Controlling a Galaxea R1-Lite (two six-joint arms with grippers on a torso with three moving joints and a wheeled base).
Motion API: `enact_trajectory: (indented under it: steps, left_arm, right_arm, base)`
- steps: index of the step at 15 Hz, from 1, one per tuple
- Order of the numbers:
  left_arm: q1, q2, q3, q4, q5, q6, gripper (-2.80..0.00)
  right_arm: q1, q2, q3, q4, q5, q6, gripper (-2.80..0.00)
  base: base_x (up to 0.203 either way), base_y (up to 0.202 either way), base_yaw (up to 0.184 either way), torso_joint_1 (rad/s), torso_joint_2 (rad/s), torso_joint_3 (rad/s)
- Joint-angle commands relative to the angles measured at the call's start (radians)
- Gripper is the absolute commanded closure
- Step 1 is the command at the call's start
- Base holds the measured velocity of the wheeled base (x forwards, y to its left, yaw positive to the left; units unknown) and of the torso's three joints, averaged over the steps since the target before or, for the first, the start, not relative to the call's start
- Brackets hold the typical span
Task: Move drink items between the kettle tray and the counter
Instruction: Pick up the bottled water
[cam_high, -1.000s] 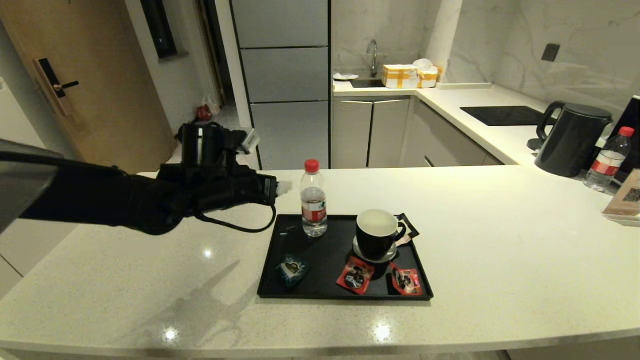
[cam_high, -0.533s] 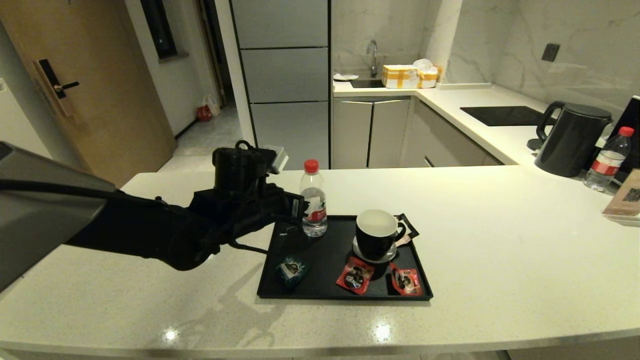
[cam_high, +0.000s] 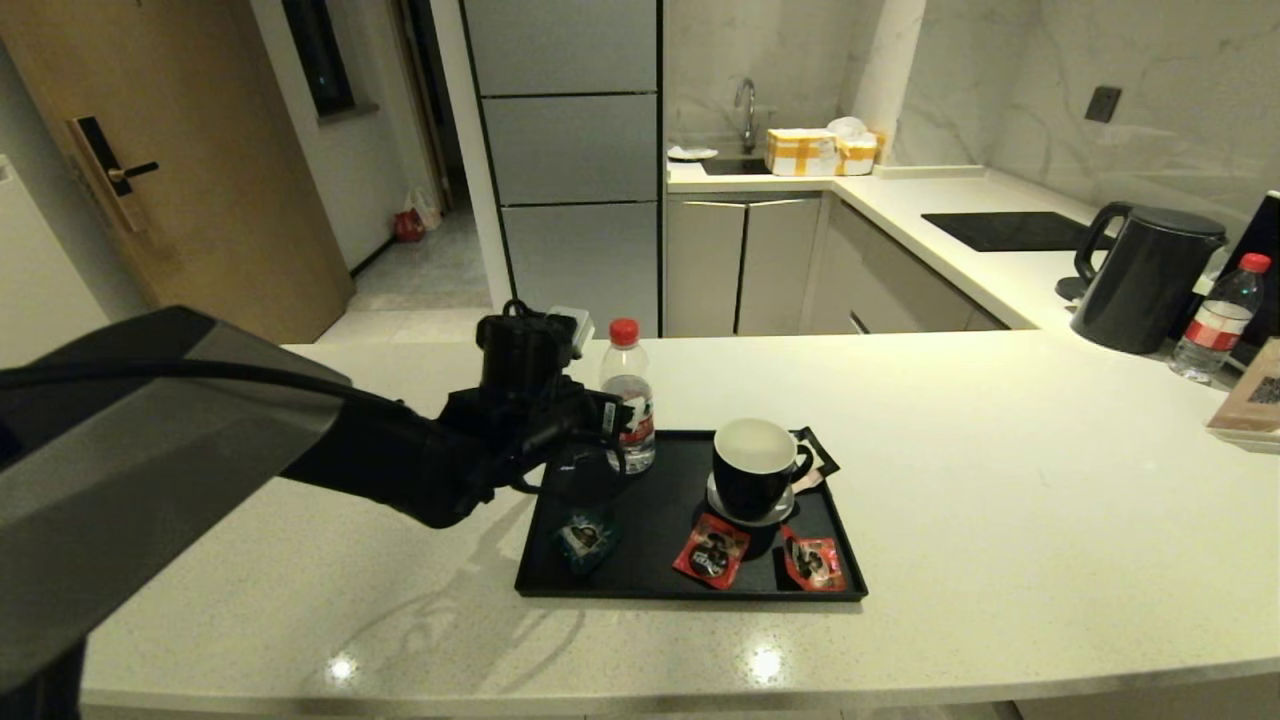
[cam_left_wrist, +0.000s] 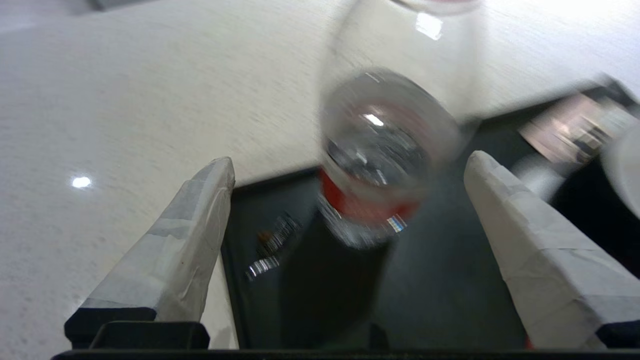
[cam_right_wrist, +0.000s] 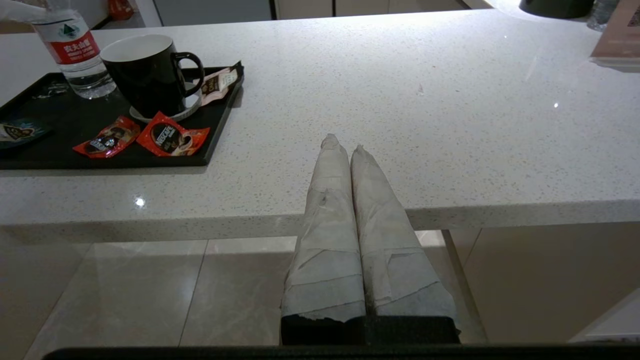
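Left end effector (cam_left_wrist: 350, 170), fingers spread wide and released, one taped finger (cam_left_wrist: 190, 235) on each side of the water bottle (cam_high: 626, 410), which stands between them without visible contact. In the head view the left end effector (cam_high: 612, 422) reaches in from the robot's left and meets the bottle at label height.

The bottle, clear with a red cap and red label, stands upright in the far left corner of the kettle tray (cam_high: 640, 585). A dark teal sachet (cam_high: 585, 537) lies flat near the tray's front left corner. A black mug (cam_high: 755, 470) with a white interior sits on a small saucer at the tray's middle right; two red sachets (cam_high: 712, 550) lie in front of it, and a further packet (cam_high: 820, 455) lies behind the mug by the far right corner.

The tray rests on the off-white speckled surface (cam_high: 1000, 480). At the far right of this surface stand a black kettle (cam_high: 1145, 275) and a second bottle (cam_high: 1215, 320).

Right end effector (cam_right_wrist: 342, 142), fingers clenched together with nothing between them, held low before the front edge of the surface, well apart from the tray (cam_right_wrist: 215, 125).
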Motion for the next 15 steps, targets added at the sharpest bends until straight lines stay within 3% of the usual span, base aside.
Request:
enact_trajectory:
  steps: [1,8,11,12,13,15]
  left_arm:
    - [-0.005,0.101,-0.08,-0.004,0.046,0.0,-2.8]
    - [-0.016,0.217,-0.238,-0.004,0.136,0.025,-2.8]
    - [-0.019,0.235,-0.272,-0.003,0.141,0.026,-2.8]
    - [-0.021,0.25,-0.297,-0.003,0.142,0.026,-2.02]
    - [-0.022,0.254,-0.297,-0.001,0.143,0.026,0.0]
    - [-0.022,0.254,-0.297,-0.001,0.143,0.026,0.0]
  right_arm:
    - [0.0,0.001,0.0,0.0,0.0,0.0,0.0]
    - [0.0,0.001,0.0,0.0,0.0,0.0,0.0]
    - [0.0,0.001,0.0,0.0,0.0,0.0,0.0]
    - [0.0,0.001,0.0,0.0,0.0,0.0,0.0]
    - [0.0,0.001,0.0,0.0,0.0,0.0,0.0]
    - [0.0,0.001,0.0,0.0,0.0,0.0,0.0]
  base:
    - [0.0,0.0,0.0,0.0,0.0,0.0]
    - [0.0,0.0,0.0,0.0,0.0,0.0]
    - [0.0,0.0,0.0,0.0,0.0,0.0]
    - [0.0,0.0,0.0,0.0,0.0,0.0]
    - [0.0,0.0,0.0,0.0,0.0,0.0]
    - [0.0,0.0,0.0,0.0,0.0,0.0]
